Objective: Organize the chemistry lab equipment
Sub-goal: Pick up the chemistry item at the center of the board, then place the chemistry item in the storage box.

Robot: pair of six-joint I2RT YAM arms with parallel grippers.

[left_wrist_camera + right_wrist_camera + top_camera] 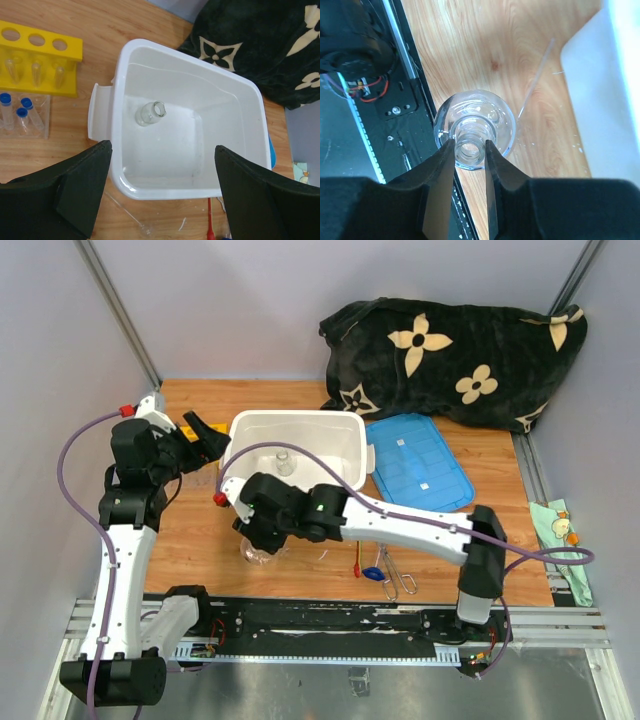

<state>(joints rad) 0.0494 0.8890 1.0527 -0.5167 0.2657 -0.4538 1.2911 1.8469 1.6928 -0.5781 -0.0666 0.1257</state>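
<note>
Right, status: the right gripper (pixel 470 146) had its jaws closed on the neck of the round flask (pixel 474 117), lower centre of the right wrist view, bulb over the tabletop (pixel 485 40) just beside the black rail (pixel 417 107). Couldn't tell whether the bulb was resting on the wood or clear of it. The left gripper (pixel 162 150) had its jaws wide apart with nothing between them, hanging over the white tub (pixel 240 85). Risks as I saw them: it was a neck-only pinch on smooth glass, so any tilt or quick swing could let the heavy bulb slip or pivot out. A low carry toward the tub would clip its near wall. A drop-in would be glass on glass, since the tub already held one small flask (pixel 150 112) standing upright, centre-left of the floor. With the left arm parked above the tub, the arms could also foul each other there. Other holders, upper left of the left wrist view: the yellow rack (pixel 45 47) held clear tubes (pixel 35 72), and a clear tray (pixel 42 117) just below it held the blue-capped tubes (pixel 20 114).
</note>
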